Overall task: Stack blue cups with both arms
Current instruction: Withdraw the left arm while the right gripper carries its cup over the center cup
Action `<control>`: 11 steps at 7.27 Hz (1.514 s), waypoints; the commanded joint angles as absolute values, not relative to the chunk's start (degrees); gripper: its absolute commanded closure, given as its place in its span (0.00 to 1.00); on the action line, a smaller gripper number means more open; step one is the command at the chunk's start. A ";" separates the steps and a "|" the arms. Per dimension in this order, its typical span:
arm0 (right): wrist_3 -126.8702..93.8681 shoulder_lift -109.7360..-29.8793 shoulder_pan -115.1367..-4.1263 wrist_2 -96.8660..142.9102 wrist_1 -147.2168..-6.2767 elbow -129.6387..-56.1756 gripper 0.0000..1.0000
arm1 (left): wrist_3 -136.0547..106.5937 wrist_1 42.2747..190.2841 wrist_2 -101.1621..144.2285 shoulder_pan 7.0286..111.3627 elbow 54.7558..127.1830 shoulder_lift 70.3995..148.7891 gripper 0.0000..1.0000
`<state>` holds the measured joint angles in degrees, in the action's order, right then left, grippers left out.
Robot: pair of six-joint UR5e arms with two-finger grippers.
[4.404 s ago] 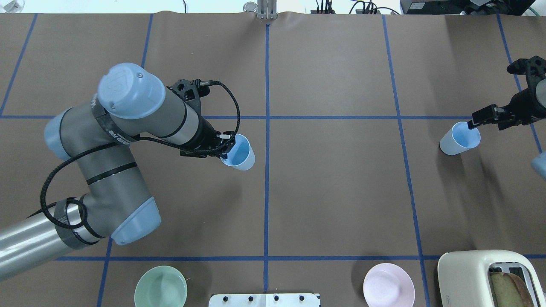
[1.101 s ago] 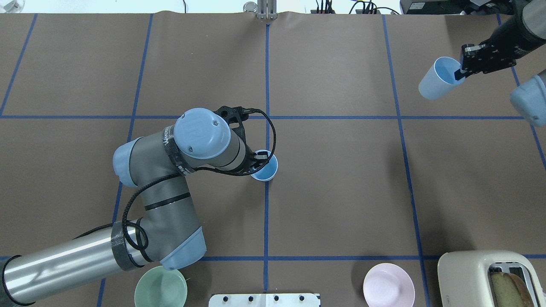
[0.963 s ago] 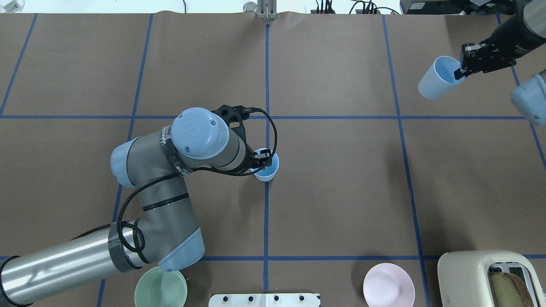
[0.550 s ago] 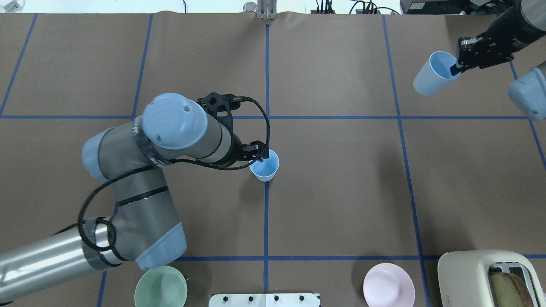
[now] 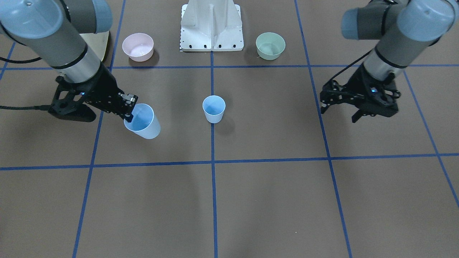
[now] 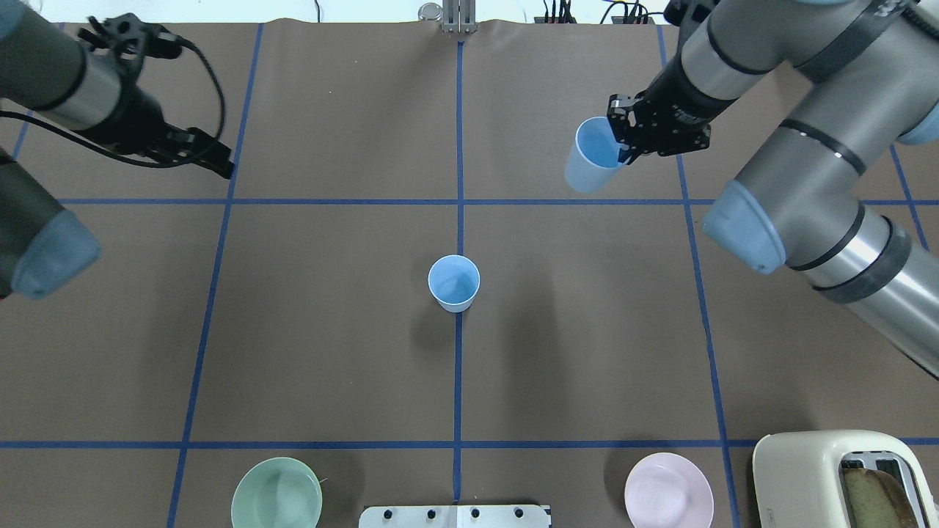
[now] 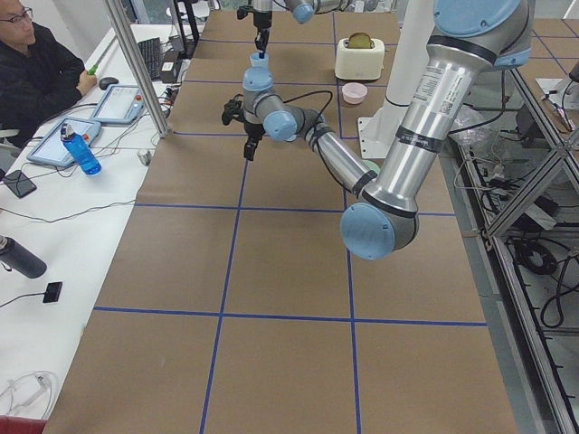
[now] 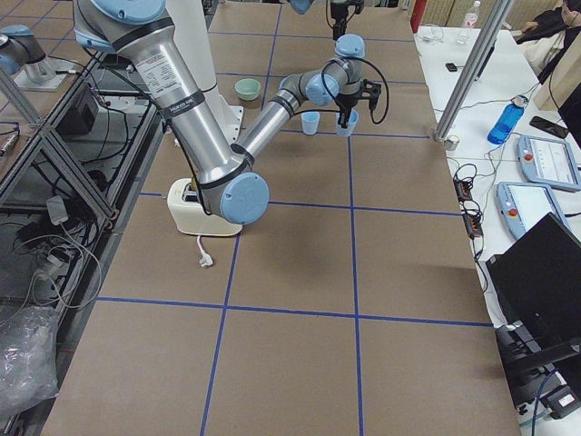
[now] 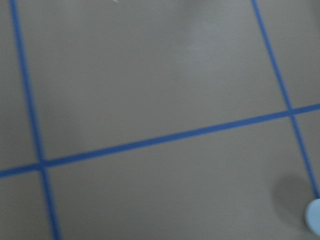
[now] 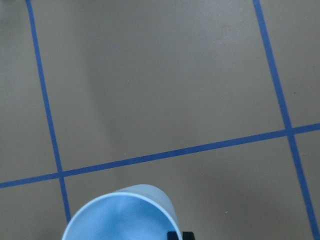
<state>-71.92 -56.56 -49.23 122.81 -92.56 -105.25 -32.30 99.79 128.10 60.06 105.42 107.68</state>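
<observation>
**Blur and cropped edges**

L wrist cam's blurred: standing cup (image 9: 315, 220) is just a sliver at the right edge. R wrist cam: held cup (image 10: 120, 212) chopped by the bottom edge. Overhead clips toaster (image 6: 807, 477) at the corner. Side views: both cups too small for detail.

Bright, even overhead light throws soft shadows; the left wrist view is blurred.

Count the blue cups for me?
2. One blue cup stands alone on the centre tape line; the second cup is gripped at its rim by the right claw.
</observation>
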 commanded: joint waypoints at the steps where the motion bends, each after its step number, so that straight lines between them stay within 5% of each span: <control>1: -78.03 -53.10 -42.74 116.74 -92.64 -104.77 1.00 | -20.00 105.26 134.78 69.57 99.27 102.41 0.01; 5: -84.36 -49.93 -35.61 110.75 -92.72 -104.41 1.00 | -8.28 116.01 141.24 78.38 85.18 100.37 0.01; 11: -86.57 -49.57 -29.89 106.35 -92.46 -103.97 1.00 | -7.47 116.28 141.24 80.07 84.99 99.05 0.01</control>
<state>-86.55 -49.64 -30.40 106.49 -92.47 -104.00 -7.48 116.26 141.24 80.06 85.00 99.21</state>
